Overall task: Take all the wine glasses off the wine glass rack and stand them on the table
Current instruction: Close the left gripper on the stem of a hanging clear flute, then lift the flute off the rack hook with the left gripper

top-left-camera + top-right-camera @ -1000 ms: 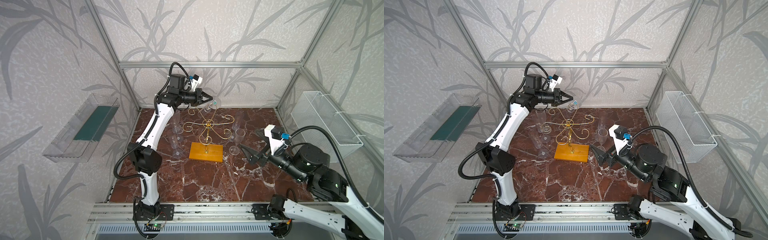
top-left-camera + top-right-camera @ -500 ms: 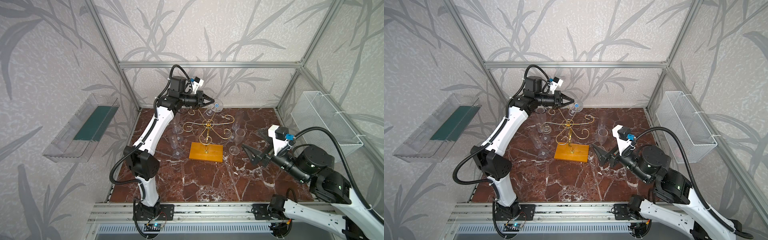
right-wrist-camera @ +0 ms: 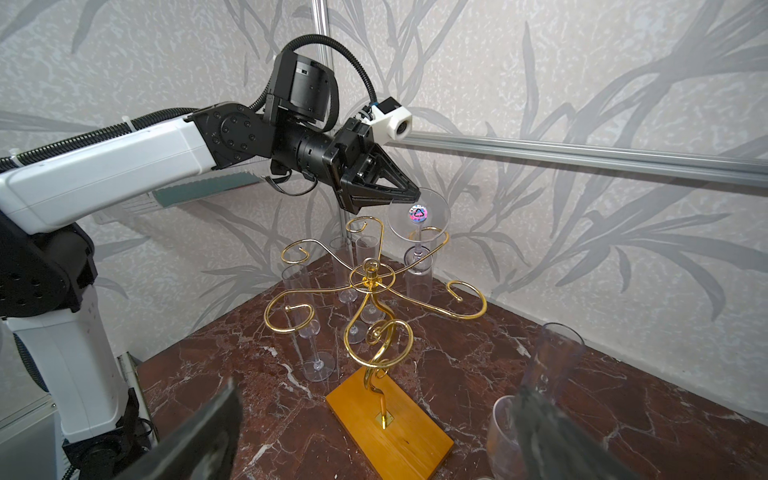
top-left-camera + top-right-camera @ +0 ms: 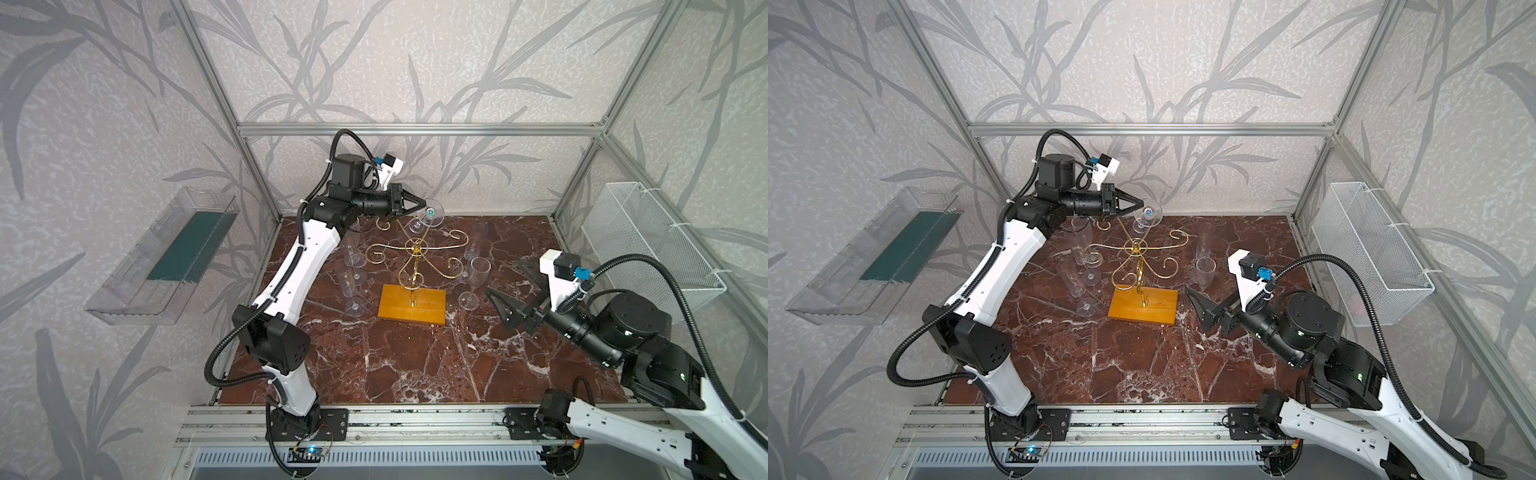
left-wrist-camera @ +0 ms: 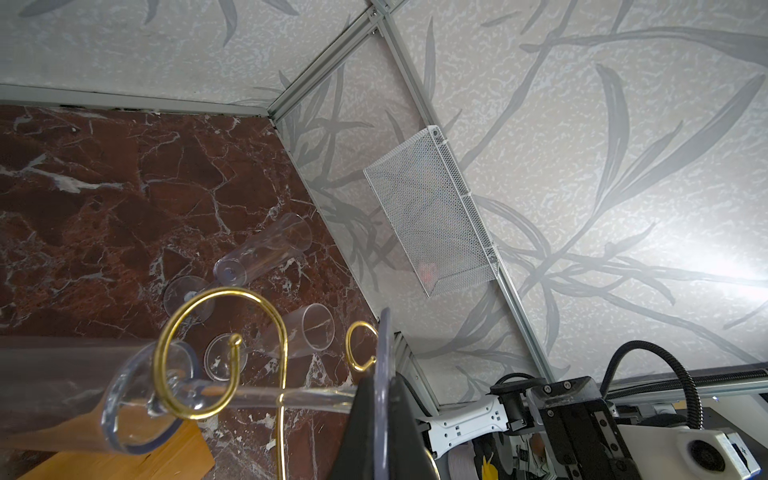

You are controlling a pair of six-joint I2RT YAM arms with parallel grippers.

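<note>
The wine glass (image 3: 419, 274) hangs in the wine glass rack (image 3: 370, 274), my left gripper (image 3: 411, 195) pinching its foot, right gripper (image 4: 502, 274) gaping empty.

A robotics lab test cell is shown. The space is boxed in by an aluminium profile frame (image 4: 415, 128), to which panels of leaf-patterned wallpaper (image 4: 415, 62) are fixed. A left arm (image 4: 299, 266) and a right arm (image 4: 636, 328) are bolted to a slotted rail (image 4: 415, 419) along the front edge of a marble-patterned tabletop (image 4: 415, 365), and a bare circuit board (image 4: 309, 452) is left exposed below it. A wire-mesh basket (image 4: 648, 245) and a clear plastic tray (image 4: 166, 257) are hung on the side walls. The wine glass rack (image 4: 411, 303) is set near the tabletop's middle.
</note>
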